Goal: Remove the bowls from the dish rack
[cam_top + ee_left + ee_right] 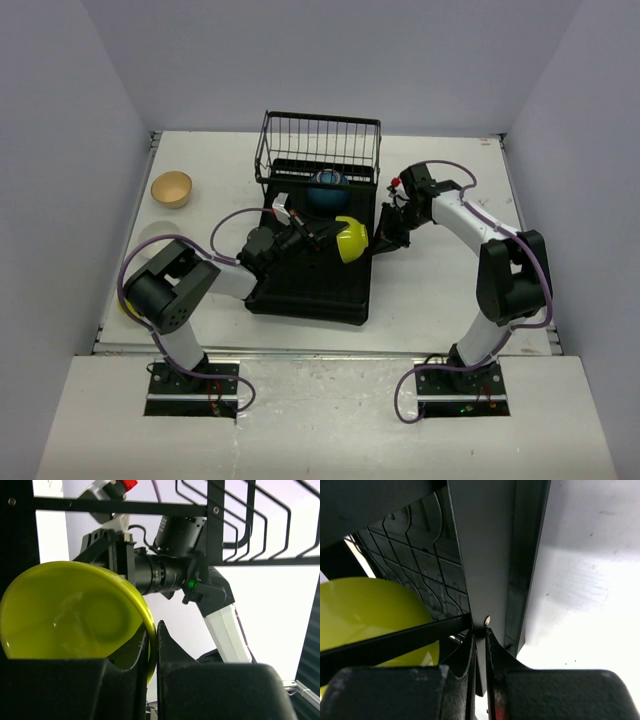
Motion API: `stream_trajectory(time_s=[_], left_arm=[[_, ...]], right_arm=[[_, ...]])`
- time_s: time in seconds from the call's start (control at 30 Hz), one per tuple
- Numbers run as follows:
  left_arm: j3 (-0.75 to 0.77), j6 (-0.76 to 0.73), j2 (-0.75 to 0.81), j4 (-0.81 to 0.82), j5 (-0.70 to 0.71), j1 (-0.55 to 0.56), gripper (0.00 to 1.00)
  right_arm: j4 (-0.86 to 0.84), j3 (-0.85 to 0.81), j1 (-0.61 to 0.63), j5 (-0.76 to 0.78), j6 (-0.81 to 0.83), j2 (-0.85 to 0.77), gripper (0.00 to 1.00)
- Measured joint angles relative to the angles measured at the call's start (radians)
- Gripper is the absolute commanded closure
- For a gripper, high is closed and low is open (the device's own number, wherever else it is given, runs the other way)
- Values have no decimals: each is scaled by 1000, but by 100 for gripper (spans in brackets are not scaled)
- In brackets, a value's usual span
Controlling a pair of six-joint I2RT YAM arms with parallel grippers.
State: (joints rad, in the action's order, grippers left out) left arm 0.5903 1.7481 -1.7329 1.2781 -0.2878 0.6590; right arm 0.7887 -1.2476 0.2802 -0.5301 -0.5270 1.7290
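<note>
**Inspector:** Left gripper (pixel 328 238), condition?

**Onlooker:** Its fingers (pixel 215 690) are pinched on the rim of a lime bowl (pixel 351 240), with the bowl's wall between them. The bowl is tilted, not level. It is over the right half of the dish rack (pixel 310 290). I cannot tell whether it clears the ribbed floor.

**Inspector:** Right gripper (pixel 388 232)?

**Onlooker:** It is closed on the rack's right-hand rim, and the thin black wall sits between its fingers (pixel 465 680). The lime bowl lies just left of those fingers, inside the rack.

**Inspector:** Obstructions near the held bowl?

**Onlooker:** Several.
- Straight beyond the left fingertips, the right arm (pixel 220 620) stands close across the rack.
- The bars of the wire basket (pixel 320 140) rise beyond and above the fingertips.
- A blue bowl (pixel 328 185) sits in the rack at the foot of that basket, just past the lime bowl on the far side.

**Inspector:** Anything outside the rack?

**Onlooker:** A cream bowl (pixel 172 188) stands upright on the table (pixel 440 290). It is well to the left of the left fingers and apart from the rack.
</note>
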Motion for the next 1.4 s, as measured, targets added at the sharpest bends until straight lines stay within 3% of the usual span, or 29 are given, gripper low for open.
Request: stream_trajectory(time_s=[0.37, 0.57, 0.7, 0.97, 1.07, 1.23, 1.4], left_arm=[[-42, -18, 66, -13, -60, -1, 100], [-56, -132, 273, -45, -116, -14, 100], [-77, -225, 480, -175, -139, -46, 100], [-97, -420, 842, -735, -140, -190, 100], [-41, -541, 936, -1094, -68, -225, 100], [287, -770, 904, -1695, 227, -260, 100], [599, -951, 737, -1978, 527, -302, 100]], right_arm=[[-7, -5, -8, 11, 13, 1, 100], [-12, -5, -21, 10, 26, 1, 100], [-14, -5, -24, 10, 34, 1, 100], [-17, -5, -27, 8, 40, -1, 100], [-18, -5, -29, 7, 42, -1, 100], [-19, -5, -31, 8, 49, -2, 95], [-33, -3, -34, 16, 50, -3, 73]])
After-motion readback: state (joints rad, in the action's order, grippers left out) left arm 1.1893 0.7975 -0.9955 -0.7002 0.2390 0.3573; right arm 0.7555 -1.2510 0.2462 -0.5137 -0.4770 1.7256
